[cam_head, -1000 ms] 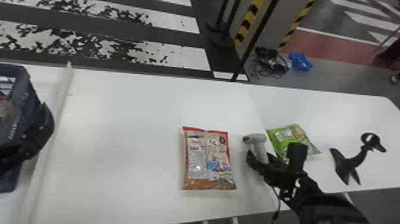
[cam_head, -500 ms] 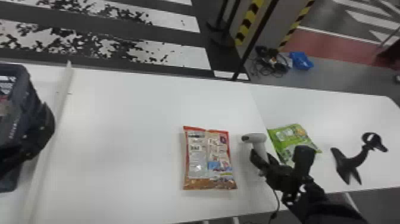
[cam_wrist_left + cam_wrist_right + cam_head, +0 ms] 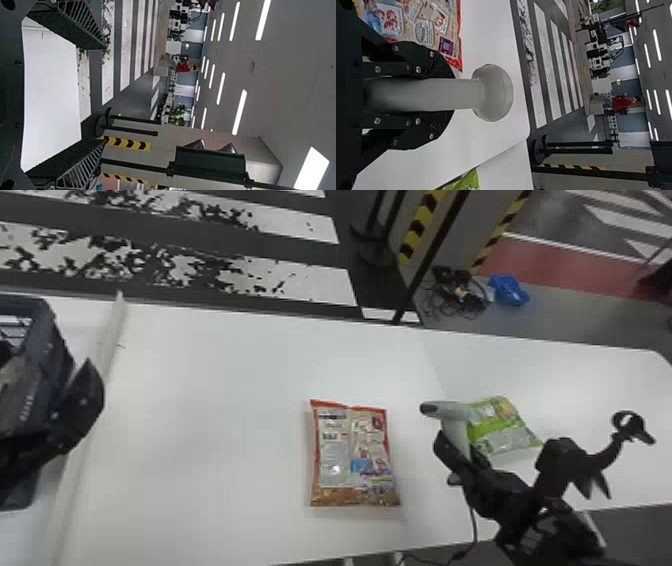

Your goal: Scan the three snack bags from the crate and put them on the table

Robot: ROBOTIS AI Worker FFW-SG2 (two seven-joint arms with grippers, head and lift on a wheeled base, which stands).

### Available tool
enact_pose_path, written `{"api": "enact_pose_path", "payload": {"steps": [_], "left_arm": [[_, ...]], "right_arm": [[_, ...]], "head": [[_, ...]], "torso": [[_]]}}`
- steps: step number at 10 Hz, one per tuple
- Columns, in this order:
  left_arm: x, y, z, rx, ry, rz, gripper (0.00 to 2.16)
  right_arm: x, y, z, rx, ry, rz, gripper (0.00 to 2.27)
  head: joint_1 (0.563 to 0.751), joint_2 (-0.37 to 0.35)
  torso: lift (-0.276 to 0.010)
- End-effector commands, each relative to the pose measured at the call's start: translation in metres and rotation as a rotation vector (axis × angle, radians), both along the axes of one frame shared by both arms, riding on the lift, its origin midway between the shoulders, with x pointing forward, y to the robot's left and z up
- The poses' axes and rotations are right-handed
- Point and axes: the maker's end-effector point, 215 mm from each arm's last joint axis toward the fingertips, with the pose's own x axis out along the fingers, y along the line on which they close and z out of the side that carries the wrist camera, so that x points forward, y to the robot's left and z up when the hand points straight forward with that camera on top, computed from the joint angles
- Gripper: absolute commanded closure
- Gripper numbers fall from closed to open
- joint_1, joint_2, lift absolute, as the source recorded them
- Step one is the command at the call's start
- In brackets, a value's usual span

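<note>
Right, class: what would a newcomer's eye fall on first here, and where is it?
Probably the red-edged snack bag, lying flat on the white table. Next, the grey handheld scanner, gripped in the right gripper and overlapping the green snack bag in the head view. Beyond the table, the black-and-white striped floor also stands out.

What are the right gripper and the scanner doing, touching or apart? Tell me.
Touching. The right wrist view shows the right gripper closed on the scanner, one finger against each side of its handle.
</note>
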Motion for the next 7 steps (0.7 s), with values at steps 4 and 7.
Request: {"api": "enact_pose_path", "payload": {"steps": [4,7], "left_arm": [[0.0,-0.002,0.009,-0.003,-0.036,0.004,0.04],[-0.001,-0.006,0.015,-0.009,-0.065,-0.001,0.05]], "right_arm": [[-0.049,0.086,0.012,0.197,0.125,0.06,2.24],[-0.059,0.146,0.019,0.248,0.159,0.12,2.24]], "head": [[0.695,-0.237],[0.695,-0.161]], "torso": [[-0.094],[-0.094]]}}
